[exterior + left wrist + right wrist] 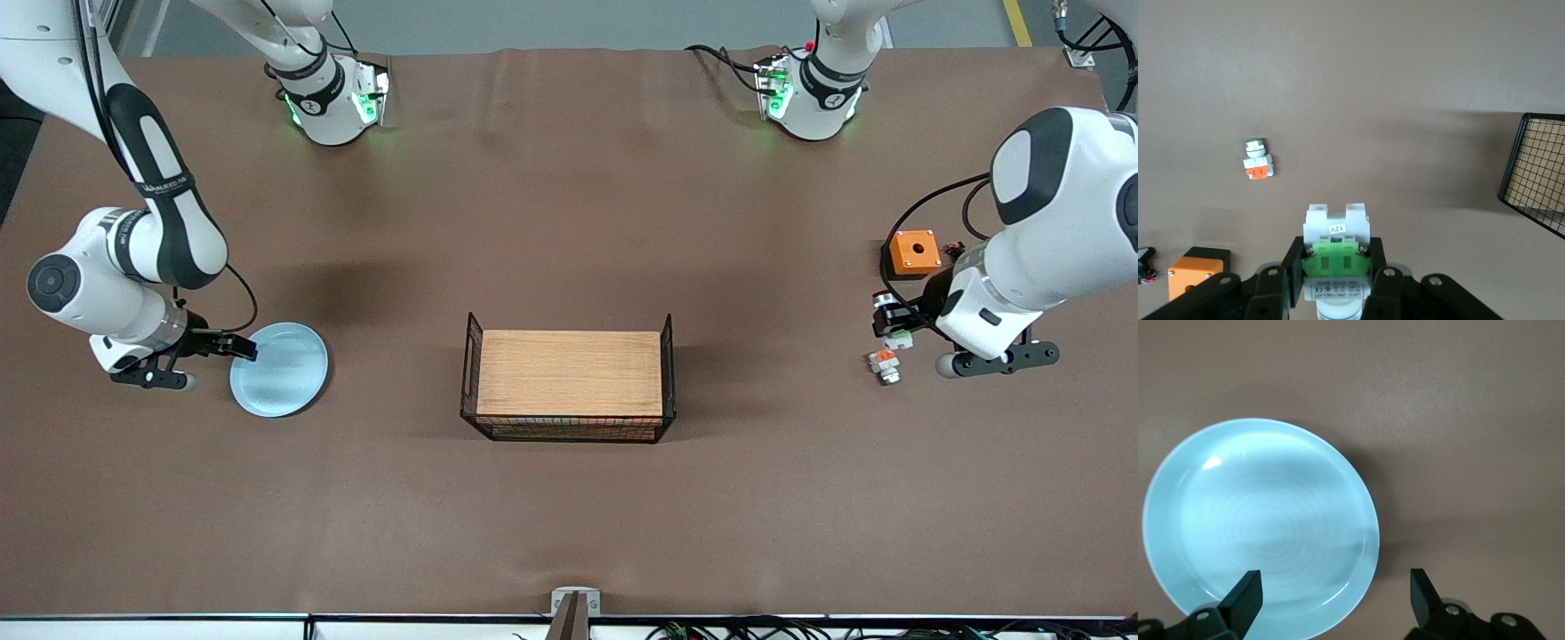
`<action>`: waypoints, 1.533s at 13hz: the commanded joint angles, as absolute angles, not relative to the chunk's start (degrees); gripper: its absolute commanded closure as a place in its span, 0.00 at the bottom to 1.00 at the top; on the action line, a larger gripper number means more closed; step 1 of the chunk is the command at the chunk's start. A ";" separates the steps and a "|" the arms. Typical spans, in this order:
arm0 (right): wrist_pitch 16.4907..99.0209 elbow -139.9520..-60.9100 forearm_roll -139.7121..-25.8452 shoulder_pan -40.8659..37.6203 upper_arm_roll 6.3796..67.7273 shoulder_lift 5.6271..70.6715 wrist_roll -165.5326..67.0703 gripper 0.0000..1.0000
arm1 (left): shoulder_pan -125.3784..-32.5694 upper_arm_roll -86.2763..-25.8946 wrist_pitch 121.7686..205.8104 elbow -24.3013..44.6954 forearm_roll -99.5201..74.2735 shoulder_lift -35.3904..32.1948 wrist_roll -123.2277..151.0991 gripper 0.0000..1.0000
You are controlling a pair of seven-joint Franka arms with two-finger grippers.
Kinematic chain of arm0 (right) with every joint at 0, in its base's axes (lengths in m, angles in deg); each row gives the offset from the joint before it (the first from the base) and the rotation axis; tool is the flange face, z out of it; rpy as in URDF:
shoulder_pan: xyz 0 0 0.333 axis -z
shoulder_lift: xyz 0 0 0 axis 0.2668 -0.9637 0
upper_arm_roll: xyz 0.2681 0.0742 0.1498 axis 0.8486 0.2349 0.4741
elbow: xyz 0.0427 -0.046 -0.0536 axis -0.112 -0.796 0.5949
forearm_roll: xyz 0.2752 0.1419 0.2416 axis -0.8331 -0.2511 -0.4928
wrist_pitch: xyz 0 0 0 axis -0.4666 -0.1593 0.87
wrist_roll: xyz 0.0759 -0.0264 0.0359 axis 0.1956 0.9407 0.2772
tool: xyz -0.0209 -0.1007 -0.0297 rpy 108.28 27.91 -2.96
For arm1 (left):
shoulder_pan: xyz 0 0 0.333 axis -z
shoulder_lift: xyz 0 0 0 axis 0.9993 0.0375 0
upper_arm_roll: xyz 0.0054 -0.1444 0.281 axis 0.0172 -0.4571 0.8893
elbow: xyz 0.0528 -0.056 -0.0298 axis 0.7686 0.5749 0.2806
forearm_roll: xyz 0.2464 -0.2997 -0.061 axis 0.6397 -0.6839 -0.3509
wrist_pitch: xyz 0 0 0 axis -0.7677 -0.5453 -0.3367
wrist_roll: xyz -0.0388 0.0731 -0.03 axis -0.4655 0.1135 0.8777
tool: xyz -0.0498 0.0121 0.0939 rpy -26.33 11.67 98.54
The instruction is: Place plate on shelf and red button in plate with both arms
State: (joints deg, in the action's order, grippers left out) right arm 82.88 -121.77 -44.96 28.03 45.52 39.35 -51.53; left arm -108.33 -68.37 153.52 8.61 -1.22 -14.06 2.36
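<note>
**Stock at hand: plate and button pickup, early stage**

- Plate [279, 370]: pale blue, flat on counter [569, 516] toward the right arm's end; not lifted
- Right hand [233, 346]: low at the plate's rim, fingers spread wide, one over the plate's edge, the other over bare counter; gripping nothing
- Left hand [1331, 283]: toward the left arm's end, closed on a push-button unit [1336, 250] with white body and green block, label "12V"; cap colour not visible from the wrist, a trace of red only in the front view, so identity as the red button judged likely, not certain
- Second button unit [885, 364]: green cap, orange block, loose on counter just beside the left hand
- Orange box [915, 252]: single hole on top, farther from front camera than the buttons
- Wire basket [569, 385] with wooden base: mid-counter, holding nothing; likely destination, unconfirmed
- Progress: one grasp made, plate grasp pending, both placements outstanding
- Obscured: small dark item at the wrist view's edge beside the orange box, cut off
</note>
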 commanded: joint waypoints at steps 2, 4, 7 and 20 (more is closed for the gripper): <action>87.94 -122.43 -43.38 29.97 45.93 36.57 -50.92 0.02 | -107.62 -68.52 152.36 7.96 -2.05 -13.95 0.96 1.00; 88.47 -122.26 -43.38 30.59 45.93 35.25 -50.92 0.07 | -106.84 -68.52 152.36 7.96 -1.96 -13.95 0.96 1.00; 88.65 -121.91 -43.38 30.68 45.93 33.93 -50.92 0.25 | -105.96 -68.52 152.36 7.96 -1.79 -13.86 0.96 1.00; 88.47 -121.20 -43.73 30.16 46.11 32.87 -51.01 0.97 | -104.02 -68.43 152.97 6.46 -1.08 -10.34 1.05 1.00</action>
State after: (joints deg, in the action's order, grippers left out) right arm 88.30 -121.91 -44.44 29.77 45.50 33.54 -51.23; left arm -104.13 -68.39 153.53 7.80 -1.22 -10.83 1.72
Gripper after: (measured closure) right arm 0.872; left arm 0.586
